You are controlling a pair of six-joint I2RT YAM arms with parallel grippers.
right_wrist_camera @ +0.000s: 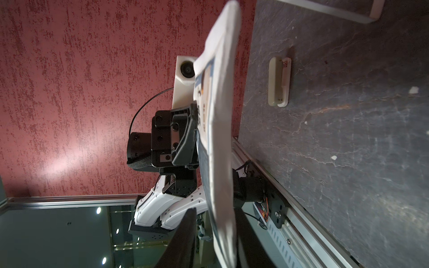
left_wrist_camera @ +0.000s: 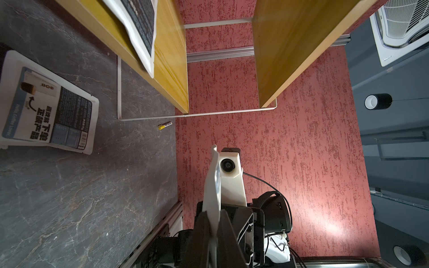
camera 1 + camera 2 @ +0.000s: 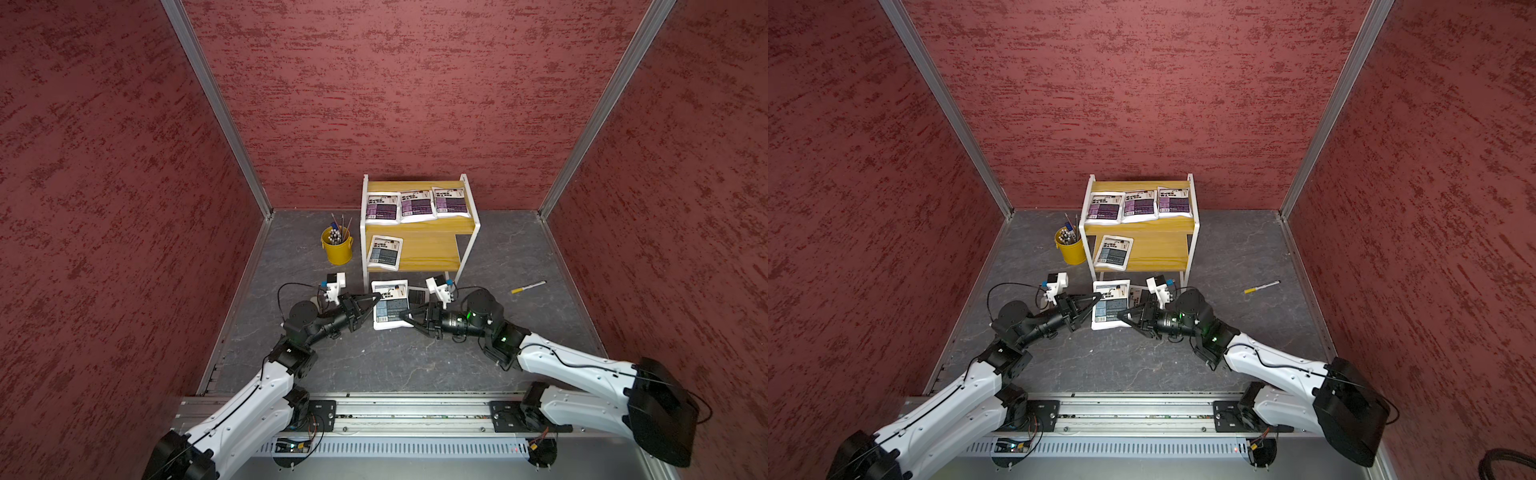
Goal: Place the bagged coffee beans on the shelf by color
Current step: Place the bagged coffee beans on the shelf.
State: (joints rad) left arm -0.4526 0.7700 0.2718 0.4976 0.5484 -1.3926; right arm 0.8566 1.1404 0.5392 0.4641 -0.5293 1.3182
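The shelf stands at the back, with three purple bagged coffee beans in a row on its upper board. One blue-grey bag lies on the lower board's left. In front of the shelf, a blue-grey bag hangs above the floor. My left gripper is shut on its left edge. My right gripper stands open around the opposite edge, with a gap at one finger. Another blue-grey bag lies on the floor, partly under the lifted one.
A yellow bucket of pens stands left of the shelf. A yellow-capped marker lies on the floor to the right. A small white clip-like piece lies on the floor near the left arm. Red walls enclose three sides.
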